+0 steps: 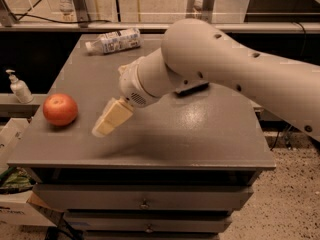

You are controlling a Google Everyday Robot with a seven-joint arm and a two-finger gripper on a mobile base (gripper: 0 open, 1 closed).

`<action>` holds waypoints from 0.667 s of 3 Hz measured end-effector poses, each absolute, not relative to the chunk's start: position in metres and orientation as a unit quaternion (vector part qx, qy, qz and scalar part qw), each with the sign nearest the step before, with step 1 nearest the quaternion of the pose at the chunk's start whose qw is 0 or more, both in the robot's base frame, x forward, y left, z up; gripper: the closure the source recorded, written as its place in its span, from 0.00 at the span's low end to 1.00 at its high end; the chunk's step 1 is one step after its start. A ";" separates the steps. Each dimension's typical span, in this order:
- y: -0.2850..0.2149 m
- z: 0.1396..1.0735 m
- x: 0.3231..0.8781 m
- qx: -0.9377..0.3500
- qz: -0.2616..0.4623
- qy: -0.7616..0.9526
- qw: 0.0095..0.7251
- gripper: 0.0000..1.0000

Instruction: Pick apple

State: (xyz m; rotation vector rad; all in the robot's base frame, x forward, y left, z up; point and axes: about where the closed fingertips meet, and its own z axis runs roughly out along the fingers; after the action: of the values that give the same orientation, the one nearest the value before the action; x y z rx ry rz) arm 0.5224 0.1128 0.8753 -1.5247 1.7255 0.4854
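Observation:
The apple (60, 109), round and red-orange with a paler patch on top, sits on the grey table top (200, 134) near its left edge. My gripper (106, 124) hangs from the big white arm just above the table, a short way to the right of the apple and apart from it. Its cream-coloured finger tips point down and to the left, toward the apple. Nothing is held in it.
A plastic bottle (113, 40) lies on its side at the table's back left. A white pump bottle (19, 88) stands on a ledge left of the table. Drawers (145, 202) run below the front edge. A cardboard box (15, 204) sits at the lower left.

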 end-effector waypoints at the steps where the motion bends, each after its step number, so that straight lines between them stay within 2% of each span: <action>1: 0.136 0.870 0.531 -0.592 0.202 0.675 0.391 0.00; 2: 0.162 0.863 0.541 -0.585 0.216 0.673 0.398 0.00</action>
State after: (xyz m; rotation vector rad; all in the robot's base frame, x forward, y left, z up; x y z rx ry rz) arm 0.5409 0.1621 0.8632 -1.4813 1.7045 0.5477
